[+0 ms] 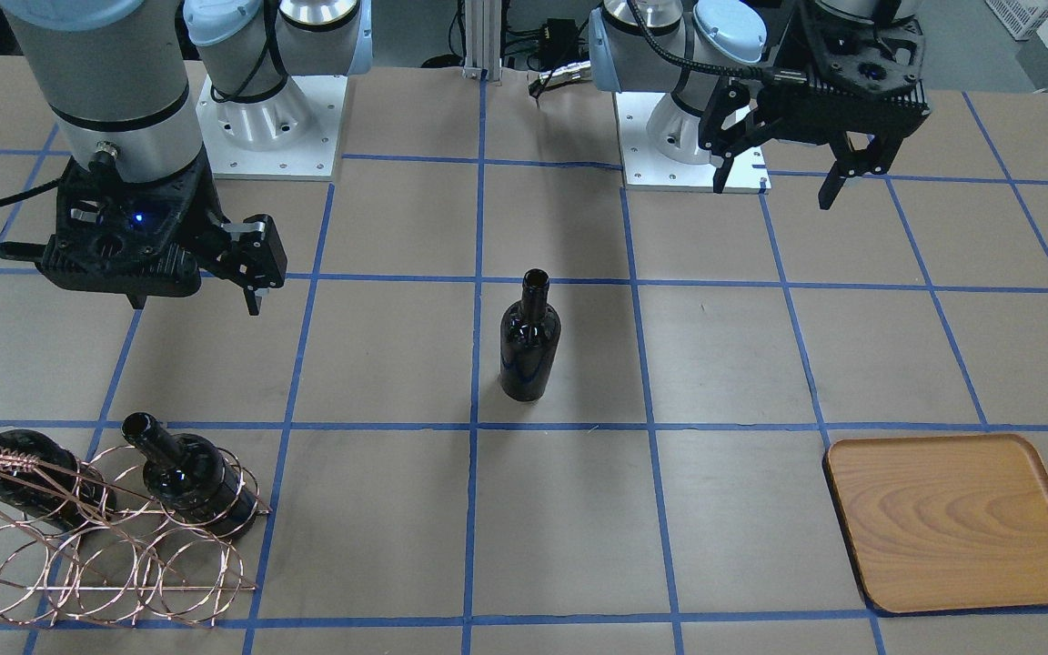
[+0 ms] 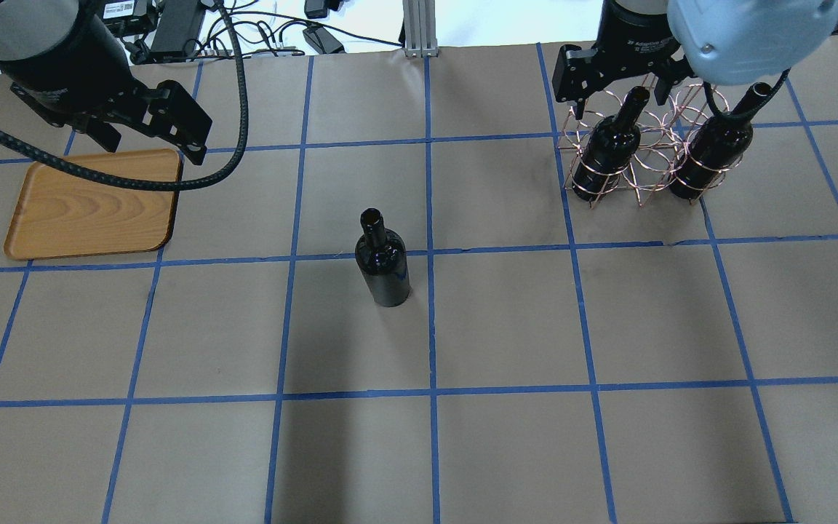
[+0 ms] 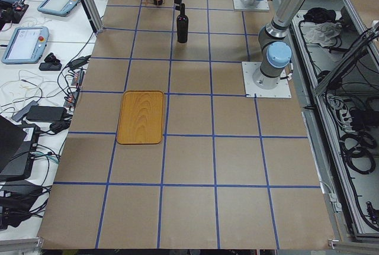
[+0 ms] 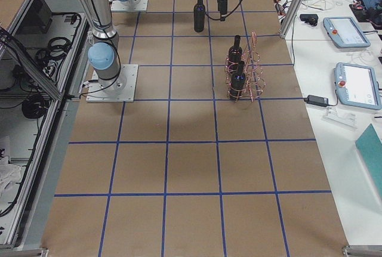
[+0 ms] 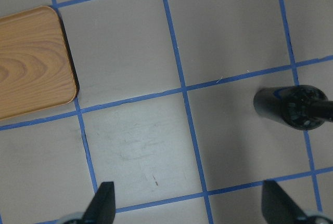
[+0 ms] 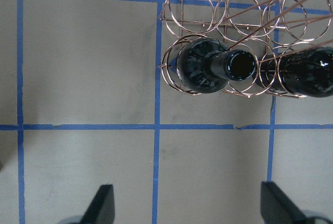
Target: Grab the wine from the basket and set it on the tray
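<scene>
One wine bottle, glossy and near-black, stands upright alone at the table's middle. Two more bottles stand in the copper wire basket. My right gripper hovers open above the table beside the basket; the nearer basket bottle lies ahead of its fingertips. The wooden tray is bare. My left gripper hangs open and holds nothing, between the tray and the standing bottle.
Blue tape lines grid the brown table. Both arm bases stand at the robot's side. Tablets and cables lie on a side desk beyond the table's far edge.
</scene>
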Robot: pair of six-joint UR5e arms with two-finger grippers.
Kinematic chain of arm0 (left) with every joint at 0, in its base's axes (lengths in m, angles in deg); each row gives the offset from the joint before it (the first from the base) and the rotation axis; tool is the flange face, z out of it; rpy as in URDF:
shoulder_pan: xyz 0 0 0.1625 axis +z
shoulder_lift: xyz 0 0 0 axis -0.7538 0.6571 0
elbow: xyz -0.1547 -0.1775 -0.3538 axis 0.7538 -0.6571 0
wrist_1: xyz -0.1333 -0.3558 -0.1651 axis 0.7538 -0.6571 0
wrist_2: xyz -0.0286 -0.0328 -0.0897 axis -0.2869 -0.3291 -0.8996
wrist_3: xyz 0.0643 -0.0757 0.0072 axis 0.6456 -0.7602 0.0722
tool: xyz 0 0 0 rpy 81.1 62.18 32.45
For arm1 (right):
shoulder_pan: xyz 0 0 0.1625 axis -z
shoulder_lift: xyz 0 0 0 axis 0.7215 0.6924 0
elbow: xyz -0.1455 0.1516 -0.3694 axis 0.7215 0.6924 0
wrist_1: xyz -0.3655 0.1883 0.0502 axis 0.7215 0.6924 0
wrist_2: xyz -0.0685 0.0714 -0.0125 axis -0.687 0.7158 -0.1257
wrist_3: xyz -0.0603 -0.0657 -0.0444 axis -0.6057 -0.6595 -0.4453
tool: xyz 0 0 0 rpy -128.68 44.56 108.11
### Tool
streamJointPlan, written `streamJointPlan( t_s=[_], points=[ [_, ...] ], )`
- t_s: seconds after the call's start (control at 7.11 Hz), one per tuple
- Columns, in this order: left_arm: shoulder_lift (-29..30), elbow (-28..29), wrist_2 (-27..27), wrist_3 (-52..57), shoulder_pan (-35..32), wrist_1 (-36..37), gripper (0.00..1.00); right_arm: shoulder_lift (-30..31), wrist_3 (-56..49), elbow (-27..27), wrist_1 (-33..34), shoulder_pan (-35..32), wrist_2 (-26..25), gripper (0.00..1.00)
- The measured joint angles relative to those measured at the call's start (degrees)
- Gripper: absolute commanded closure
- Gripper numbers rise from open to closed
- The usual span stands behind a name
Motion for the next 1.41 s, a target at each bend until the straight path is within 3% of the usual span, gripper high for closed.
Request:
streamJointPlan(
  t_s=[1.41],
  points=[
    [0.00,0.00,0.02,0.00,0.00,0.01,0.00,3.29,-4.56,-4.48,0.83,4.96,7.22,0.00]
  ],
)
